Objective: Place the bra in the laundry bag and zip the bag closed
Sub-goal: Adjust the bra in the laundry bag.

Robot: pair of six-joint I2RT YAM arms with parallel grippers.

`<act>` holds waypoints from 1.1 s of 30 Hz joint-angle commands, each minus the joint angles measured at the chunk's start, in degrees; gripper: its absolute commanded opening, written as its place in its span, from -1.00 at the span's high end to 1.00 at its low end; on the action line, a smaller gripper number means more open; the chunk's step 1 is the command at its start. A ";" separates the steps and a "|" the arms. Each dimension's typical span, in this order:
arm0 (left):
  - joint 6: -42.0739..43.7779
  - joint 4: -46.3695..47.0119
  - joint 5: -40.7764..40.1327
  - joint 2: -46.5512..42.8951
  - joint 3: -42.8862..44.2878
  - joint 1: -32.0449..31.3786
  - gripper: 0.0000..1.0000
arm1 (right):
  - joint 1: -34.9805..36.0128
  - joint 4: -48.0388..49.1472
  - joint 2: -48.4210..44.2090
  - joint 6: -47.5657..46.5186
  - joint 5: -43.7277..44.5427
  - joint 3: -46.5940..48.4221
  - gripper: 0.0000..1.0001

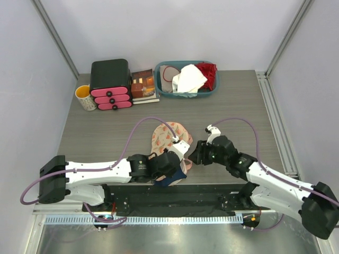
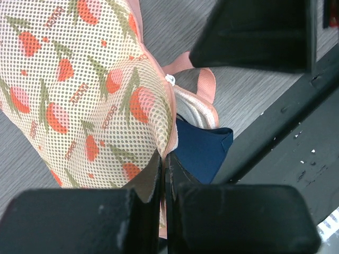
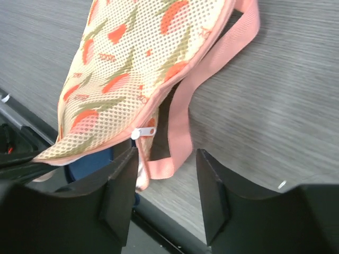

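The laundry bag (image 1: 168,136) lies at the table's near middle, cream mesh with red floral print and pink trim. My left gripper (image 2: 164,164) is shut on its pink trimmed edge and holds that flap raised. Under the flap, the navy bra (image 2: 204,151) pokes out at the bag's near end, also visible from above as the bra (image 1: 172,180). My right gripper (image 3: 167,177) is open just right of the bag, and the bag's pink loop strap (image 3: 180,132) hangs between its fingers. The white zipper pull (image 3: 139,132) sits just above the left finger (image 3: 124,182).
A teal basket (image 1: 159,84) with a white cloth (image 1: 188,79) and red garment (image 1: 207,73) stands at the back. To its left are a book (image 1: 143,84), a black box with pink drawers (image 1: 110,84) and a yellow mug (image 1: 85,97). A black rail (image 1: 175,198) runs along the near edge.
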 commanded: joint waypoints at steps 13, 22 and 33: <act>-5.49 -1.63 5.06 -3.72 -0.17 -0.65 -0.09 | -13.77 12.47 12.27 5.84 -13.40 4.82 -0.36; -15.25 6.26 6.98 -11.56 -6.92 -6.35 0.34 | -18.27 12.28 29.67 1.45 -16.83 16.69 -0.58; -26.50 12.54 1.19 5.49 -8.61 -9.88 0.59 | -21.70 16.50 48.04 -3.03 -28.77 26.28 -0.60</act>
